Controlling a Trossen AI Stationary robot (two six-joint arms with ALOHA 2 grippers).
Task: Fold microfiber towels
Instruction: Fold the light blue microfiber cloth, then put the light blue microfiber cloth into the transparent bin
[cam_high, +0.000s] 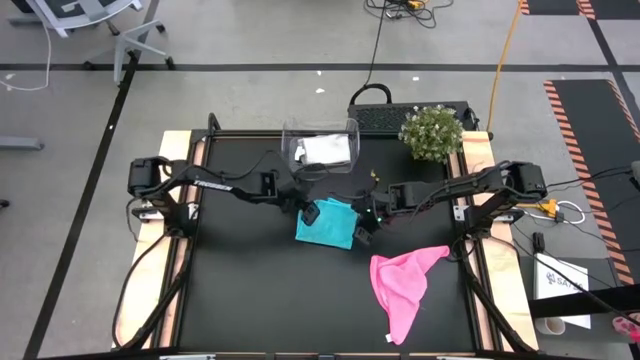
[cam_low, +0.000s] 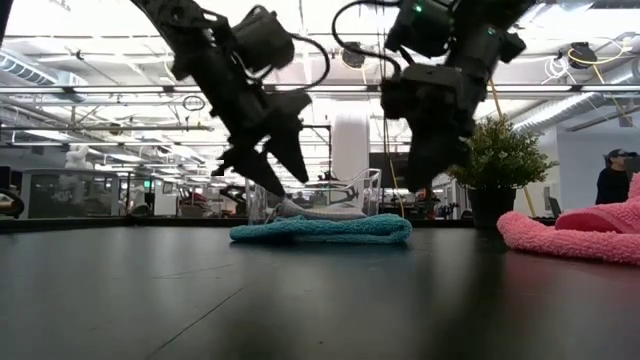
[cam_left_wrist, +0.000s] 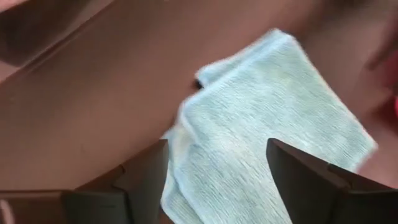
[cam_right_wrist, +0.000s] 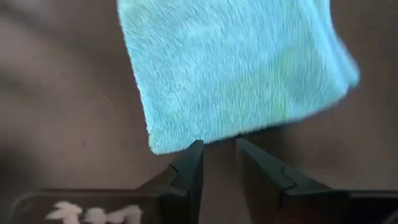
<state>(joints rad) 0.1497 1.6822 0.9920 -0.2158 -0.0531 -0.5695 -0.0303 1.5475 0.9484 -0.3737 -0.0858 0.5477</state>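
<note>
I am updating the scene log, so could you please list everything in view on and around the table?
Folded fuzzy teal microfiber towel: one, teal, table centre, lying flat.
Crumpled fuzzy pink microfiber towel: one, bright pink, unfolded, on the table's right half.
Clear plastic bin: one, transparent, back edge of the table, holding a light grey-white cloth.
Small potted plant: one, green, back right corner.
Black table: one.
Person: one, far right in the room behind.
Left hand: open, over the teal towel's left edge.
Right hand: slightly parted, empty, at its right edge.
</note>
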